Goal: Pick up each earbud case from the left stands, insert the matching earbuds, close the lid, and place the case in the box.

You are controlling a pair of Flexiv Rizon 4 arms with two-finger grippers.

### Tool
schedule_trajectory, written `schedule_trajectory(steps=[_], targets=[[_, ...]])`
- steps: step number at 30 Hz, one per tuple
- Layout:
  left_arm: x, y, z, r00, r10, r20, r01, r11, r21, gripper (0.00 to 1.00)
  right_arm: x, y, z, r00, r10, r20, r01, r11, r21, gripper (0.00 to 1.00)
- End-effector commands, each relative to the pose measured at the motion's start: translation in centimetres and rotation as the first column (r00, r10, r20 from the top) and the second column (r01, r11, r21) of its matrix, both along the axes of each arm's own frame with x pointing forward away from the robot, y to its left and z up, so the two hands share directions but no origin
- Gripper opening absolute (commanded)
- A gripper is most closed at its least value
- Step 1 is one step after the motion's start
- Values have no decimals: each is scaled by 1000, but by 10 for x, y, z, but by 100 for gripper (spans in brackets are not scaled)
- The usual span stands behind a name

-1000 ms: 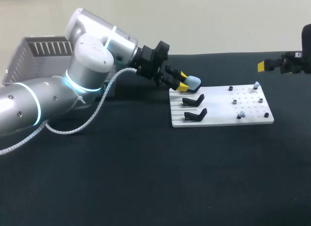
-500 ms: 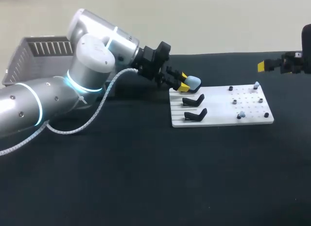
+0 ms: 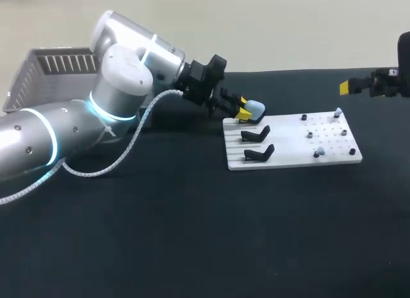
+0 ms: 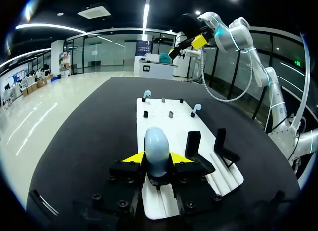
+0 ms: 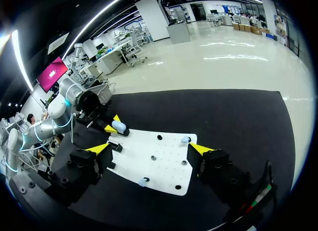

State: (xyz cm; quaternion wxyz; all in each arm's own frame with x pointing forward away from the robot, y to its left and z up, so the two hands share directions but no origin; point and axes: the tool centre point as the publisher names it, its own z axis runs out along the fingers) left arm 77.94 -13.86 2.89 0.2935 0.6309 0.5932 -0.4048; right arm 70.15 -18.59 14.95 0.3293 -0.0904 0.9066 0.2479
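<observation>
Our left gripper (image 3: 243, 111) sits at the white board's (image 3: 291, 158) back left corner, jaws closed partway around the light-blue earbud case (image 3: 255, 108), one yellow tip on each side of it. In the left wrist view the case (image 4: 157, 147) stands upright between the fingers, over the board's grooved left end. It's still sitting on its stand, not yet lifted clear of it.

The two black stands (image 3: 257, 133) beside it on that end of the board are both empty, one in front of the other. On the board's right half, among the little black pegs, we see two small pale-blue earbuds (image 3: 337, 111): one at the back right corner, the other near the front edge.

Our right gripper (image 5: 149, 149) hangs well off past the board's right end, jaws spread wide, holding nothing.

The grey slatted box (image 3: 51, 70) is well off the board's left side, behind our left arm (image 3: 122, 77).
</observation>
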Motion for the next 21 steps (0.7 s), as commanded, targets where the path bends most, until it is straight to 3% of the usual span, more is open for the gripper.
schedule_trajectory(steps=[1,7,11,21], targets=[[1,0,-2,1000,2,1,-2,1000,4,0,0,0,0,1000,-1,0,1,1000,-2,100],[-2,8,6,1000,18,14,-18,1000,-9,0,0,0,0,1000,-1,0,1,1000,-2,100],[-8,18,22,999,37,28,-36,998,-44,0,0,0,0,1000,-1,0,1,1000,-2,100],[-28,54,79,998,53,-36,-60,962,-265,0,0,0,0,1000,-1,0,1,1000,-2,100]])
